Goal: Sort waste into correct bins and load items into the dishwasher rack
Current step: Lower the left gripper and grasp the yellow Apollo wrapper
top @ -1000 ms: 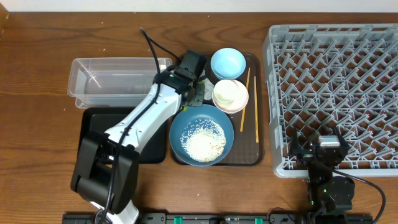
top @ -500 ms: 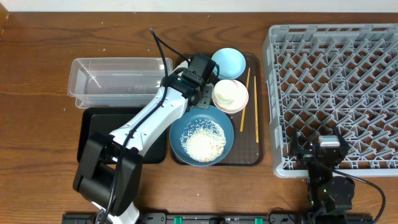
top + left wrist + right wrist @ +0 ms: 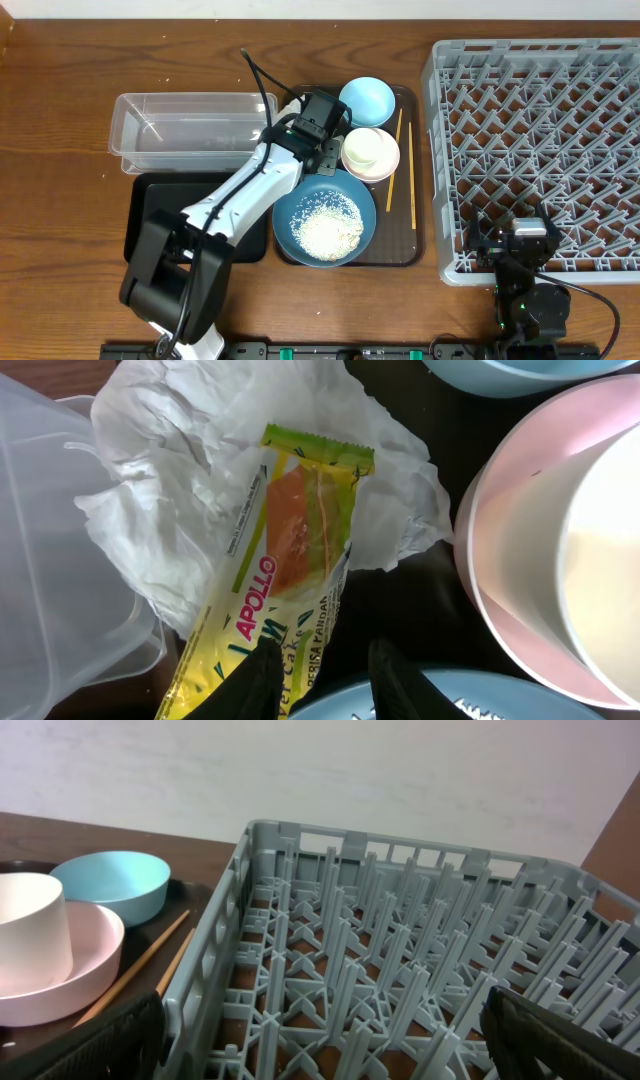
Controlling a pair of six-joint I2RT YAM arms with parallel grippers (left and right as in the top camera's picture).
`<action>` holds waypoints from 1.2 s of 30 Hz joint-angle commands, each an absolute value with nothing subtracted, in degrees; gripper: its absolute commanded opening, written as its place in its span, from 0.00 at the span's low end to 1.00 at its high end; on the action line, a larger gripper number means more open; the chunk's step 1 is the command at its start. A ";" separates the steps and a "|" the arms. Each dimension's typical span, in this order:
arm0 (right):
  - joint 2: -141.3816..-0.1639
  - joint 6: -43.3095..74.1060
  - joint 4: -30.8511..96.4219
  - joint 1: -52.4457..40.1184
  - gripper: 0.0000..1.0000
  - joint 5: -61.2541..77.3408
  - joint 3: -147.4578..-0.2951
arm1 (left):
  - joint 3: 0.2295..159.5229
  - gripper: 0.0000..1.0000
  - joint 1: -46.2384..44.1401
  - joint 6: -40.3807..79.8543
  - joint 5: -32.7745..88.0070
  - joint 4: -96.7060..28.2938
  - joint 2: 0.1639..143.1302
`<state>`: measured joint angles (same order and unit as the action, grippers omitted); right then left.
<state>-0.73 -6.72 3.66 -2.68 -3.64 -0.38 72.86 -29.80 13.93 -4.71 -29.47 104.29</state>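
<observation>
A dark, grained wooden table is carrying everything, with a pale wall showing behind it in the right wrist view. On the brown serving tray, a glossy yellow-green snack wrapper is lying on crumpled white tissue paper, showing "APOLLO" in red capitals — the smaller print beneath is too cut off to read. The pair is sitting between the clear plastic tub and the pink-rimmed bowl, which is holding the smooth white cup. The left gripper is hanging over the wrapper's lower end, its black fingers parted by a narrow gap and gripping nothing. Loose white rice is heaping in the deep-blue bowl, the light-blue bowl is sitting at the tray's far end, and the shallow black tray is lying just in front of the tub. The right gripper is resting at the near edge of the grey pegged rack — fingers spread wide, empty.
</observation>
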 commanded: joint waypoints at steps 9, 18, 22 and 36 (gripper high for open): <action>-0.67 -6.92 3.88 -2.26 0.99 -4.05 -0.32 | 72.42 0.33 -29.93 14.48 -5.63 -28.12 108.99; -0.67 -6.92 3.88 -2.26 0.99 -4.03 -0.32 | 72.42 0.15 -29.93 14.48 -5.63 -28.12 108.97; -0.67 -6.92 3.88 -2.26 0.99 -4.05 -0.32 | 72.44 0.12 -29.91 14.48 -5.65 -27.92 108.97; -0.67 -6.92 3.88 -2.26 0.99 -4.05 -0.32 | 73.41 0.06 -29.93 14.11 -5.65 -28.03 102.10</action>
<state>-0.73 -6.72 3.66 -2.68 -3.64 -0.38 72.77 -29.80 14.59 -4.91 -28.05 107.07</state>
